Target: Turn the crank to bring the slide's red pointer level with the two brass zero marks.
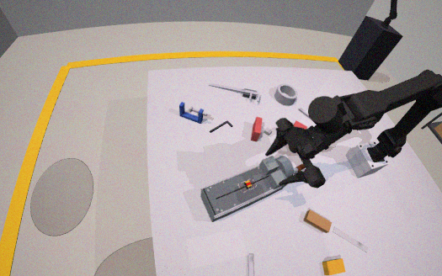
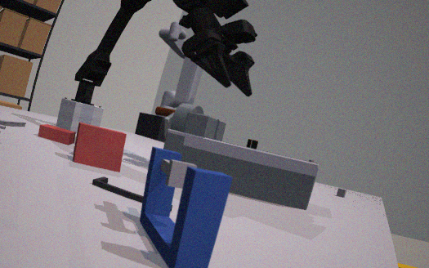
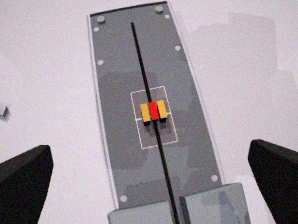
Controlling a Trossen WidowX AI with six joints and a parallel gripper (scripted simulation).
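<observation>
Above the grey slide machine (image 1: 236,195) (image 2: 242,171) (image 3: 150,165), the gripper (image 1: 275,166) (image 2: 239,91) (image 3: 153,155) with jaws spread wide and nothing between them, red pointer (image 1: 248,183) (image 3: 153,111) between two brass marks (image 3: 145,113) on the machine's top, blue frame (image 1: 191,115) (image 2: 205,216) and red block (image 1: 256,129) (image 2: 100,147) apart from the machine.

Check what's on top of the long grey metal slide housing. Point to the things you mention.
On the long grey metal slide housing (image 1: 228,201) (image 2: 270,180) (image 3: 125,165): a red pointer (image 1: 248,183) (image 3: 153,111) between two brass marks. The gripper (image 1: 275,169) (image 2: 239,91) (image 3: 153,155) partly covers its crank end from above.
</observation>
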